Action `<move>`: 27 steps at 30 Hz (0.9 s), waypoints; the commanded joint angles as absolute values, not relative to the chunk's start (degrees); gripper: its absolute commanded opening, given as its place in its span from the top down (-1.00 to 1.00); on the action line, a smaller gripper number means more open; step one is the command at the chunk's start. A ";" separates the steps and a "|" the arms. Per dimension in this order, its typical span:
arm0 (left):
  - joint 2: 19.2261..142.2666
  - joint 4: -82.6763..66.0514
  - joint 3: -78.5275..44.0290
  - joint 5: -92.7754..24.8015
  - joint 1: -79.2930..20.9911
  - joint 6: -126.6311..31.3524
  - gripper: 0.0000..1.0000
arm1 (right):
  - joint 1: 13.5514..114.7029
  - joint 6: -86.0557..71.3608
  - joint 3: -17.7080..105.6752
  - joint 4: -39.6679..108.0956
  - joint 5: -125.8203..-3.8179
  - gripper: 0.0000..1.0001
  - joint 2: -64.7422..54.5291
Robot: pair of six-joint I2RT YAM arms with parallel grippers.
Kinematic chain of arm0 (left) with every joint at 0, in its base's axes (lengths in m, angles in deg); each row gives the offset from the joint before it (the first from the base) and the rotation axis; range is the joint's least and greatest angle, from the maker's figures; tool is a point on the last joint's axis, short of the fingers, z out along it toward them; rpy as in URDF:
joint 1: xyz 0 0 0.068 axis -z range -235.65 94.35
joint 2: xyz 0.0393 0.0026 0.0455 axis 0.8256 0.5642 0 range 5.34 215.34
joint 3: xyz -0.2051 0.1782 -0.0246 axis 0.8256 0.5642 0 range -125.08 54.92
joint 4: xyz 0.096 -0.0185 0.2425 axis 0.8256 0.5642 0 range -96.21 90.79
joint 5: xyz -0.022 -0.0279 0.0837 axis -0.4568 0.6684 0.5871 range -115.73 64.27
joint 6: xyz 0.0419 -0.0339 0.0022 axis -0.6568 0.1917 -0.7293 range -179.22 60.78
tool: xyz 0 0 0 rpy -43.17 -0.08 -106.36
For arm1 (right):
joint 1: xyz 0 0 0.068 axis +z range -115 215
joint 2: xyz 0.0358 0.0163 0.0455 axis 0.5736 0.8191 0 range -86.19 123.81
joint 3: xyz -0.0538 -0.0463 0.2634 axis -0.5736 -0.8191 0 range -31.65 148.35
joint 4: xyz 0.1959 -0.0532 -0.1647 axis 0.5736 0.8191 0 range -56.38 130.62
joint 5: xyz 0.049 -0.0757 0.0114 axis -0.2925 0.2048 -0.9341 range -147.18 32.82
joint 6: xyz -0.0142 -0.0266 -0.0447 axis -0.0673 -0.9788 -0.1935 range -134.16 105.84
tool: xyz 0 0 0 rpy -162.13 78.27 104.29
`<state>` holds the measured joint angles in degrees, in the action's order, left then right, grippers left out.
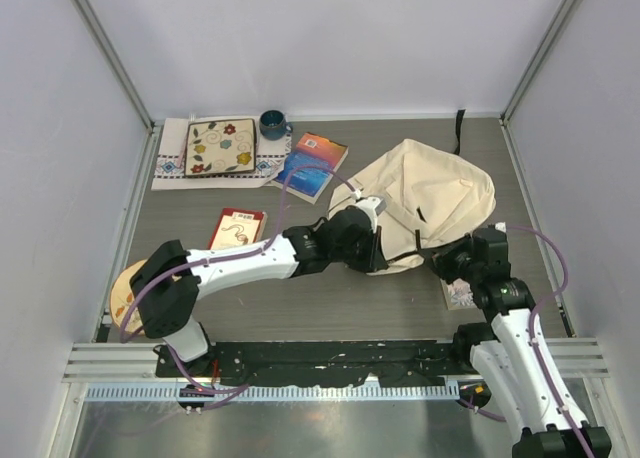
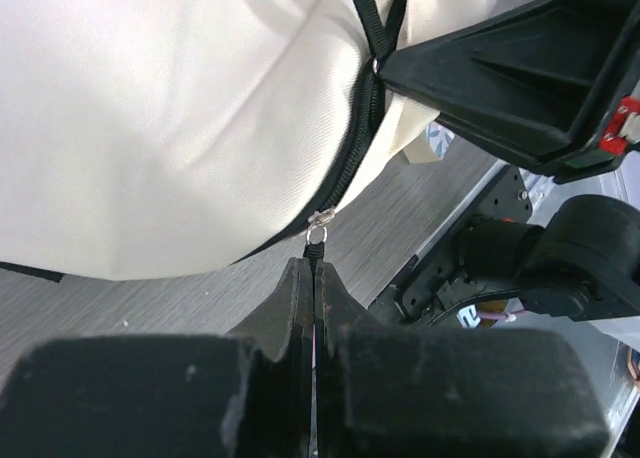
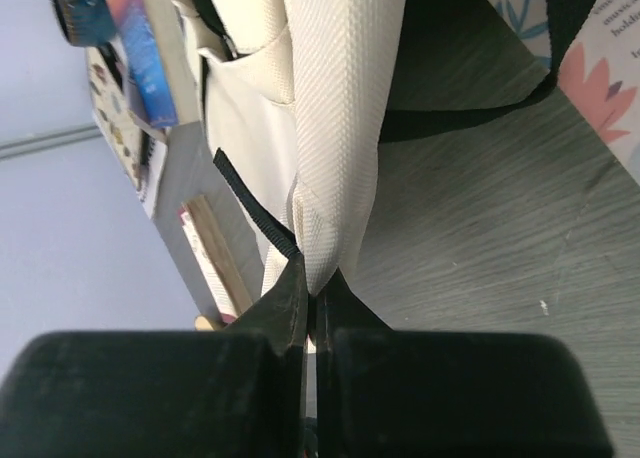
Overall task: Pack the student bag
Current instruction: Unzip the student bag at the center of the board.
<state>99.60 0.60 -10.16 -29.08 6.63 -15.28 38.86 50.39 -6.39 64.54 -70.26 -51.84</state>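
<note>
The student bag [image 1: 430,203] lies slumped on its side at the right of the desk [image 1: 330,303], and both pincers have it by its near edge. The left pincer [image 2: 313,276] is pressed together on the black zipper pull [image 2: 316,253]. It grips just below the small metal ring [image 2: 317,234], at the end of the dark zipper line [image 2: 350,148] that runs up the cream cloth. The right pincer [image 3: 312,290] is clamped on a pinched fold of the bag's woven fabric, with a black strap [image 3: 250,203] just beside it. A flowered booklet [image 1: 458,296] lies partly under the bag's near corner. Well apart to the left are a red booklet [image 1: 238,228], a book, a blue mug [image 1: 272,125] and a flowered plate [image 1: 220,146] on a cloth [image 1: 170,158]. The bag looks light, limp and nearly empty, so it will likely sag wherever it is lifted. The pull, a seam or a strap seem the surest holds, with 1 side anchoring the cloth while the other draws the zipper.
</note>
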 commanded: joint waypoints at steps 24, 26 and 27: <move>83.48 15.33 -0.63 -14.03 3.76 -23.62 1.00 | 30.61 39.57 1.21 57.34 -63.68 0.99 -46.82; 84.00 13.75 -1.33 -16.93 3.76 -23.97 1.00 | 30.17 37.26 3.23 59.79 -64.30 0.91 -44.71; 84.44 12.96 -1.59 -17.98 3.68 -23.97 1.00 | 29.91 34.82 4.98 61.29 -65.86 0.75 -43.83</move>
